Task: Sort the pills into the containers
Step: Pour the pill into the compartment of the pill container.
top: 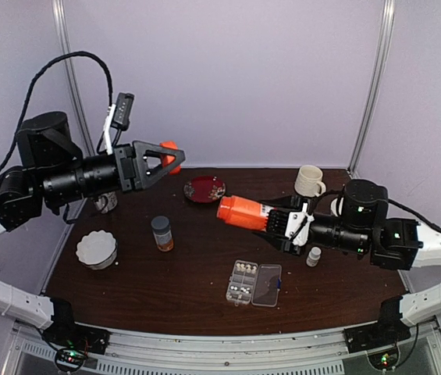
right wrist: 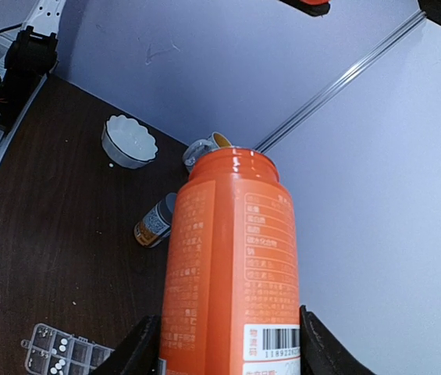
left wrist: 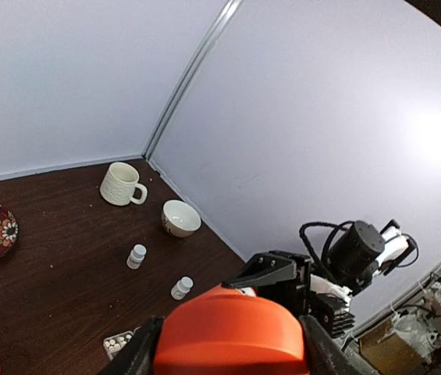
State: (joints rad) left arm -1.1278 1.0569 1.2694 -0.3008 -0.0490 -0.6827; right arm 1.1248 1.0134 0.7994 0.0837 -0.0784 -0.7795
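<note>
Nearest the front edge, the box (top: pixel 242 283) lies open, its long axis running front to back, with its lid (top: pixel 268 285) flat to the right and pills (top: pixel 240 271) inside. Just behind it, the right gripper (top: pixel 281 220) clamps the uncapped bottle (top: pixel 242 211), whose mouth points left. The left gripper (top: pixel 170 159), raised and well apart, pinches the cap (top: pixel 171 148).

Dark table (top: pixel 169 291) carries organiser box (top: pixel 242 282) (lid open), mug (top: pixel 308 181), bowl (top: pixel 97 248).
</note>
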